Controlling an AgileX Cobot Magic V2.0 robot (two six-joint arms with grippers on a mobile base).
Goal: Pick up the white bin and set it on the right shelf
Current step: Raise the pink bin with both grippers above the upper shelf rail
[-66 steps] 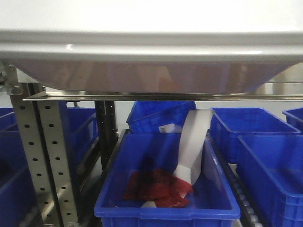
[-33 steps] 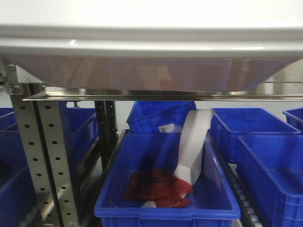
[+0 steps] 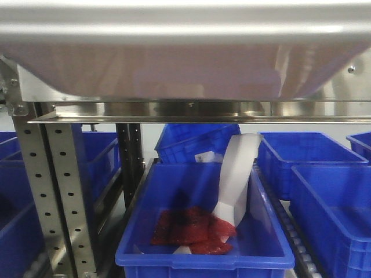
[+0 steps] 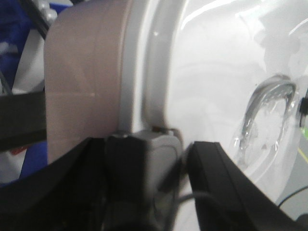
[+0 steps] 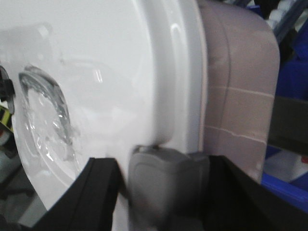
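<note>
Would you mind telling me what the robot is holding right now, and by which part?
The white bin, gripped at its two ends: the left hand and right hand each clamp a grey clip at the lid's rim.

The white bin, pinkish-walled, hangs level in front of the steel right shelf.

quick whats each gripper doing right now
Left gripper: closed, gripping one end of the white bin.
Right gripper: closed, gripping the other end of the white bin.
</note>
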